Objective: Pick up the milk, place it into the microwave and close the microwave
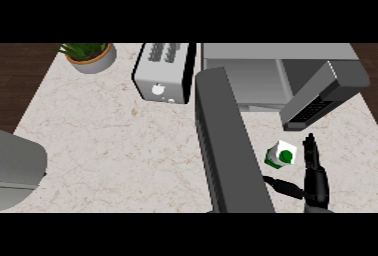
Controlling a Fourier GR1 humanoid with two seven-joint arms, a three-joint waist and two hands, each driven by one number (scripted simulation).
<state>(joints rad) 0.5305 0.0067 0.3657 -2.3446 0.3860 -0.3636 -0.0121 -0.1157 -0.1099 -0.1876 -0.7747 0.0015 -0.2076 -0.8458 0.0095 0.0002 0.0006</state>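
milk (281, 154) on counter (111, 140) – not yet grasped | right hand (313, 170) beside it, fingers straight, released | left hand unseen | microwave (251, 75) door (229, 145) open | left: pick, place, close

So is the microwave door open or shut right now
Open. The microwave door swings out toward the robot over the counter, leaving the cavity exposed; the milk sits outside by the right hand.

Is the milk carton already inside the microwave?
No. The milk carton stands on the counter in front of the open microwave, beside the right hand.
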